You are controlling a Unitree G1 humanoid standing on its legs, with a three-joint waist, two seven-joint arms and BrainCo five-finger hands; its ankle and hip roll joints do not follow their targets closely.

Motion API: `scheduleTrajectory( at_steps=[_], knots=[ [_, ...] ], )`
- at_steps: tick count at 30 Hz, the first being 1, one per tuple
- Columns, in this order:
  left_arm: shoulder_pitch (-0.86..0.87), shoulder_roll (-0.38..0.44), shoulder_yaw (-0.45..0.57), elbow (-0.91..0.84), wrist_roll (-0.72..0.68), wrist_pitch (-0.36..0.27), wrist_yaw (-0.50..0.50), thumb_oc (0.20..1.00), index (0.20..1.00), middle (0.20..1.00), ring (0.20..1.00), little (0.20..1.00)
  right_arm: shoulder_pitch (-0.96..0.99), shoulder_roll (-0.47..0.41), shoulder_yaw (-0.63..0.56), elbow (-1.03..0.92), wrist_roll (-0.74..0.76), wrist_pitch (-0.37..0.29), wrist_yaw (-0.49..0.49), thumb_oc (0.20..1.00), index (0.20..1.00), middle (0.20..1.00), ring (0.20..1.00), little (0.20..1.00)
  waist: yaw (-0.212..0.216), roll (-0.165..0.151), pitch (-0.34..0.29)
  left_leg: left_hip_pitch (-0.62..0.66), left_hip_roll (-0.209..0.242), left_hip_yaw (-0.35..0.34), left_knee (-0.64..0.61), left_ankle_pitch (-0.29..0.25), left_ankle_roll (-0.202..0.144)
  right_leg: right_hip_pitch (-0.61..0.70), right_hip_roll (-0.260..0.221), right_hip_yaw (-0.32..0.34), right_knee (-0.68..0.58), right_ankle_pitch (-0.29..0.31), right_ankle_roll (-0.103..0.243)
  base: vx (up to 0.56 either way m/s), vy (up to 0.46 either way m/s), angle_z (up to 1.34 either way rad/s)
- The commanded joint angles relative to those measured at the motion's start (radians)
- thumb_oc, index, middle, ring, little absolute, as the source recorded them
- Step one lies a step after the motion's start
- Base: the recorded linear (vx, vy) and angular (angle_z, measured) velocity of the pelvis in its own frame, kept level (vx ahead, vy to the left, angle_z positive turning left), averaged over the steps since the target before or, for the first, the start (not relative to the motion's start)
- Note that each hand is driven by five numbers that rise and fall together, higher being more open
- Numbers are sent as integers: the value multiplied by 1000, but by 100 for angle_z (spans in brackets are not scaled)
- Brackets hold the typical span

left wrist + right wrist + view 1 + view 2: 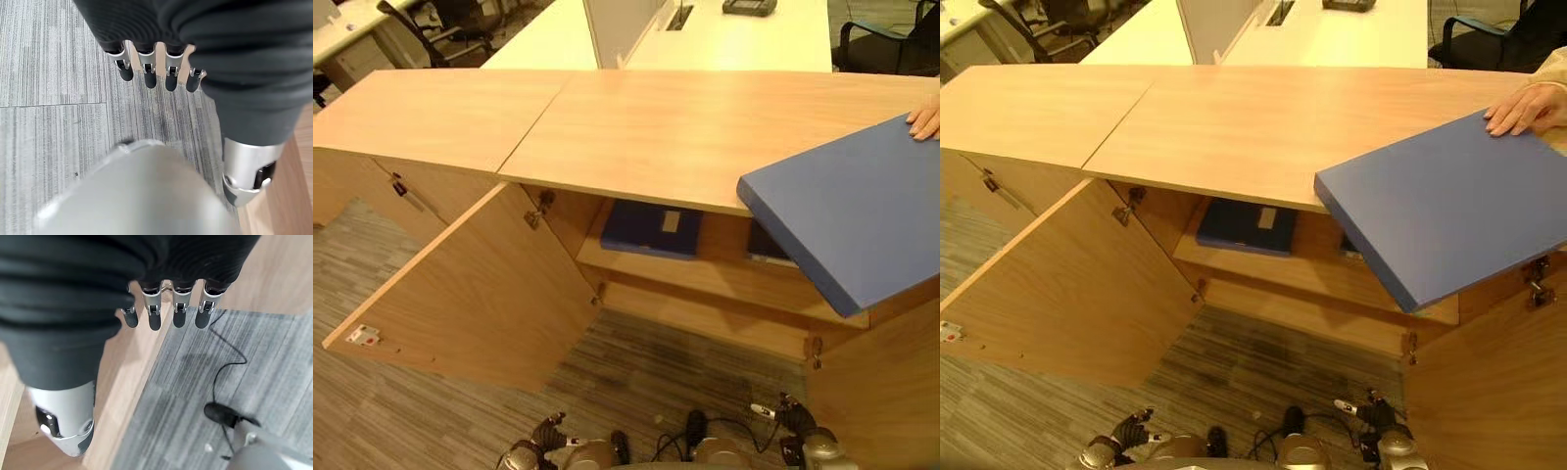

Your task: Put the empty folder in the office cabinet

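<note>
Both hands hang low, fingers relaxed and holding nothing: left hand [156, 73], right hand [171, 308]. A person's hand [1526, 106] steadies the folder [1449, 215] overhanging the cabinet [636, 127] top; we should grip its near edge, then slide it onto the shelf [705, 274].

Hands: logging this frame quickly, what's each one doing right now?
Left hand: open, fingers straight, holding nothing.
Right hand: open, fingers straight, holding nothing.

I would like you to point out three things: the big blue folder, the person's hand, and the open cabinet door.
blue folder [852, 215], left eye view, middle of its flat cover.
person's hand [1526, 106], right eye view, back of the hand.
open cabinet door [480, 284], left eye view, middle of its inner face.
</note>
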Motion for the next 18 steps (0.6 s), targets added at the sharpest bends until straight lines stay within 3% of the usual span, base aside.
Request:
scheduleTrajectory(
  at_steps=[1,2,8,9,11,13,17,18],
  knots=[
    [-25,11,-26,1,-8,-17,8,1000,1000,1000,1000,1000,-17,-21,25,-12,33,-20,-3,1000,1000,1000,1000,1000,29,-7,-24,-56,-52,-106,4,39,17,38,-57,105,82,-85,104,294,124,-3],
    [-27,12,-19,20,-14,-15,9,1000,1000,1000,1000,1000,-30,-15,33,-10,31,-18,2,1000,1000,1000,1000,1000,36,-4,-30,-63,-52,-140,-45,52,12,48,-51,128,73,-94,113,364,165,-21],
    [-13,33,-19,20,23,-11,8,1000,1000,1000,1000,1000,-37,15,38,1,12,-12,5,1000,1000,1000,1000,1000,55,-21,-53,-1,-80,-113,-78,42,44,56,-85,166,107,-101,140,208,192,-50],
    [-24,59,-15,4,22,-10,4,1000,1000,1000,1000,1000,-48,33,38,2,17,-8,10,1000,1000,1000,1000,1000,61,-34,-50,14,-99,-96,-67,9,75,21,-103,174,213,-100,166,126,206,-7],
    [-31,74,-7,-12,10,-9,3,1000,1000,1000,1000,1000,-56,45,39,-3,26,-9,11,1000,1000,1000,1000,1000,60,-33,-36,25,-104,-90,-52,-10,94,-39,-105,183,329,-81,194,86,196,10],
    [-41,87,6,-28,-9,-7,11,1000,1000,1000,1000,1000,-81,48,44,-22,27,-6,11,1000,1000,1000,1000,1000,48,-28,3,36,-104,-82,-41,-16,114,-147,-115,199,479,41,236,-32,116,-2],
    [-49,92,7,-42,-21,-11,12,1000,1000,1000,1000,1000,-98,54,44,-50,41,-13,5,1000,1000,1000,1000,1000,40,-4,19,54,-102,-101,-47,-29,121,-215,-92,215,505,7,231,102,68,-2],
    [-55,97,8,-37,-35,-18,16,1000,1000,1000,1000,1000,-103,44,48,-72,48,-17,0,200,200,200,200,200,32,-7,24,72,-118,-121,-59,-41,110,-211,-106,201,339,-4,203,214,-94,8]
  ],
)
